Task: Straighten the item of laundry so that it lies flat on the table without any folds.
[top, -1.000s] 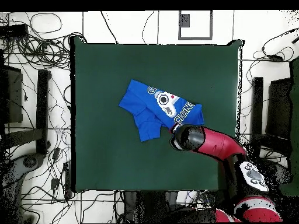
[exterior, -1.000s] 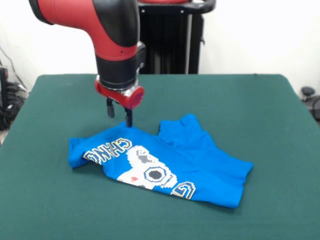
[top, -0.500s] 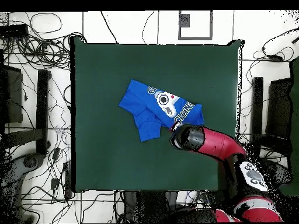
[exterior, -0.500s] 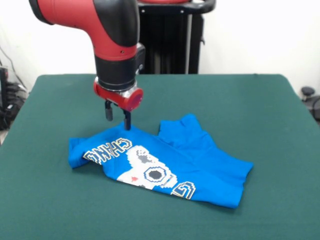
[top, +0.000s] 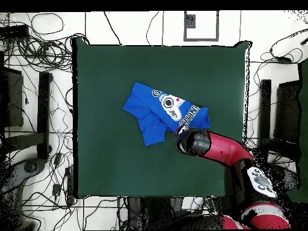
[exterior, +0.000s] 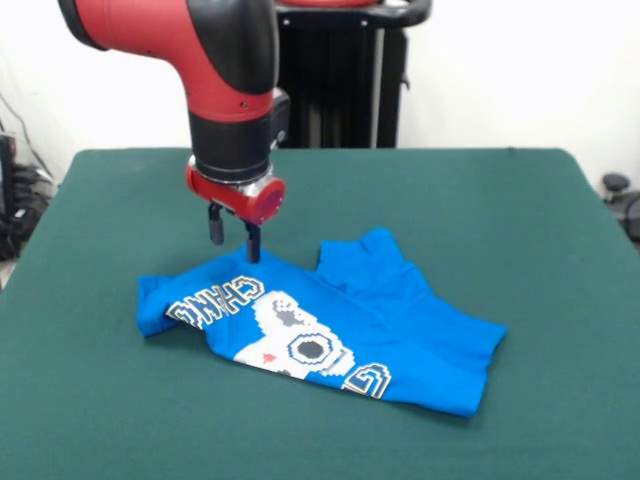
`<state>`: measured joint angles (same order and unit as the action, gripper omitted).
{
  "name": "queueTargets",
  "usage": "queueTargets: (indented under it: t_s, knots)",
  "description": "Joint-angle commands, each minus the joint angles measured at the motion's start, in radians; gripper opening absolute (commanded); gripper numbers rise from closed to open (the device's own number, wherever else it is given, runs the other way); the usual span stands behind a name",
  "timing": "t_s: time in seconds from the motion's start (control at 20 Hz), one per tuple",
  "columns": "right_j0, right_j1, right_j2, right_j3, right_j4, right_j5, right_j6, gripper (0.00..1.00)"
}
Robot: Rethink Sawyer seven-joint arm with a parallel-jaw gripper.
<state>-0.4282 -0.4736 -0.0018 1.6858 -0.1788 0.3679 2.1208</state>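
The bright blue T-shirt [exterior: 330,320] lies rumpled on the green table [exterior: 480,210], graphic side up, with a sleeve folded over at its far side and its left edge bunched. From overhead the T-shirt [top: 157,111] sits near the table's [top: 108,150] middle. My gripper [exterior: 233,240] hangs just above the shirt's far left edge, its two dark fingers [exterior: 254,243] apart and nothing held between them. The overhead view hides the gripper under the arm's wrist [top: 192,142].
The red arm [top: 225,153] reaches in from the overhead view's lower right over the table's edge. Cables and stands [top: 42,72] crowd the floor around the table. A black pedestal [exterior: 340,80] rises behind the far edge.
My gripper has barely moved above the shirt's far edge. The shirt has not moved.
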Motion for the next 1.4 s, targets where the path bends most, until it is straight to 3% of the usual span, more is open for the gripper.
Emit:
queueTargets:
  t_s: [0.05, 1.4]
  knots:
    - [-0.004, 0.051, 0.090, 0.073, -0.008, -0.012, 0.048, 1.00]
    - [-0.013, 0.039, 0.096, 0.124, -0.010, -0.051, 0.063, 1.00]
